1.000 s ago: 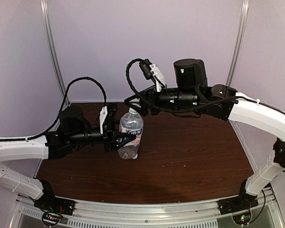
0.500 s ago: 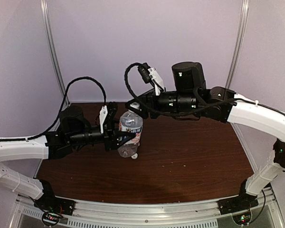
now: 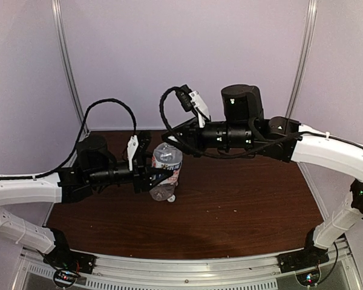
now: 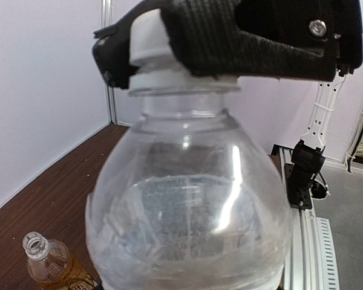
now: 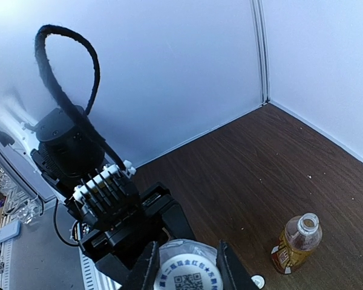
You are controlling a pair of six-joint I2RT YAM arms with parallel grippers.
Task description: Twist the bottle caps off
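The clear bottle (image 3: 166,175) is held upright above the brown table, with my left gripper (image 3: 161,176) shut on its body from the left. Its bulging shoulder (image 4: 187,205) fills the left wrist view and hides my left fingers there. My right gripper (image 3: 173,141) reaches in from the right and is shut on the bottle's white cap (image 4: 149,37), black fingers (image 4: 230,42) on both sides. In the right wrist view that printed cap (image 5: 187,277) sits between the fingers (image 5: 146,269). The amber bottle (image 5: 296,241) stands open-necked on the table, with a loose white cap (image 5: 257,281) beside it.
The amber bottle (image 4: 48,263) stands low and left of the clear one in the left wrist view. A small white cap (image 3: 171,197) lies on the table. White walls close the table at the back and sides, and a metal rail (image 3: 187,269) runs along the near edge.
My right gripper has come down onto the clear bottle's top and closed on its cap. The left gripper has kept its hold on the bottle body.
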